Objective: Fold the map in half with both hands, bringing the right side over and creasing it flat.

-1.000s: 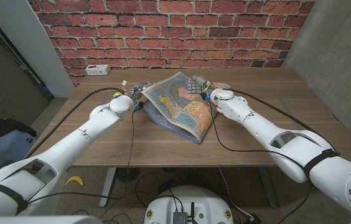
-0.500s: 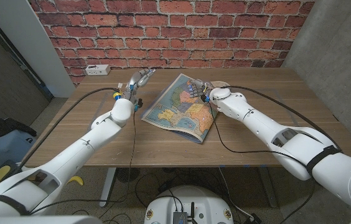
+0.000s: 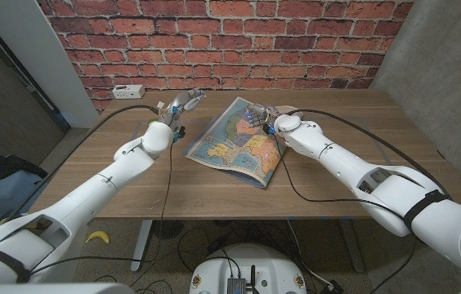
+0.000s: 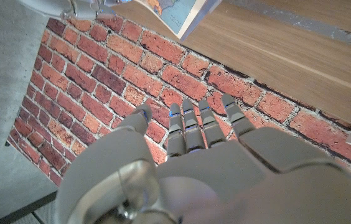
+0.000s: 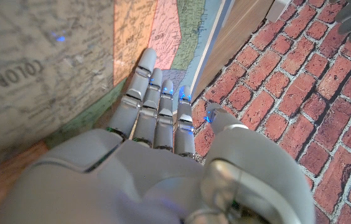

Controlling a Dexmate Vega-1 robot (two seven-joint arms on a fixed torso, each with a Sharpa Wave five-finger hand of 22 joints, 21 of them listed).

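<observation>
While my left hand (image 3: 178,104) hangs raised above the wooden worktop (image 3: 132,180), just off the map's left edge, its fingers (image 4: 191,124) are straight, slightly apart, and hold nothing; in my left wrist view they point at the red brick wall (image 4: 101,68) behind the worktop. The map (image 3: 234,140) lies folded on the middle of the worktop, its colourful printed face up, turned at an angle so that one corner points toward the wall and the opposite corner toward me. At its near right edge I can see the stacked layers of paper, a little lifted from the wood. My right hand (image 3: 261,117) sits at the map's far right corner, fingers (image 5: 157,99) extended side by side and laid against the printed sheet, pressing rather than grasping; I hold nothing in it. In my right wrist view the print under my fingers shows coloured regions and the word COLORADO. A small white box lies at the far left of the worktop, against the wall, well apart from the map.
</observation>
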